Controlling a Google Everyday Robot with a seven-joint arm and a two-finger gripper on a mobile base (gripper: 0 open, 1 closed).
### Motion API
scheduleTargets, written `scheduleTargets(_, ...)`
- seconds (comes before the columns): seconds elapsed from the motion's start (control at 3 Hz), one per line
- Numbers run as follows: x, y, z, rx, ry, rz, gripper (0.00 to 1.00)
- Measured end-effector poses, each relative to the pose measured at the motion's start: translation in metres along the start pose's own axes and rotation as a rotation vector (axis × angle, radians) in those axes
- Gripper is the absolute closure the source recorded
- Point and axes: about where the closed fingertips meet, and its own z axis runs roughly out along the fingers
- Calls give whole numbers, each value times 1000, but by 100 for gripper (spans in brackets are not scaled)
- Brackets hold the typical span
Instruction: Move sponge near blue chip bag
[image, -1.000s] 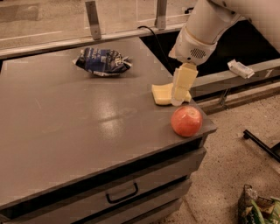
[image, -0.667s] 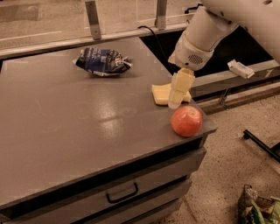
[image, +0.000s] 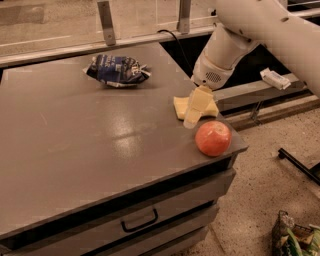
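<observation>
While I am watching through the one camera, the hand (image: 193, 116) is hanging directly over the sponge (image: 180, 108), low above the table (image: 90, 155) near its right edge. It is not clamped on the foam, but I am not able to tell whether it is apart or together, since its pale yellow is blending with the sponge beneath it. The sponge is lying flat, just beyond the apple (image: 213, 138) and close to it, not touching as far as I am seeing, while the blue chip bag (image: 117, 70) is sitting well apart toward the far left. I am judging the sponge to be light, soft and springy: it is going to squash under a pinch rather than slip, and nothing about it is fragile. I am reckoning the best hold is across its short width near the middle, reaching down to the table so both sides are caught, because a corner grip is likely to let it flop or peel out. I am also minding the apple, which is round, sitting near the table corner, and liable to roll off if nudged.
</observation>
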Motion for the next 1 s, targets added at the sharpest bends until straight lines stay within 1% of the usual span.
scheduleTargets(0.33, 6, -7, 11, 7, 57, 92, 0)
scheduleTargets(0.67, 13, -12, 21, 21, 105, 148, 16)
scheduleTargets(1.0, 19, -17, 23, 30, 112, 167, 39)
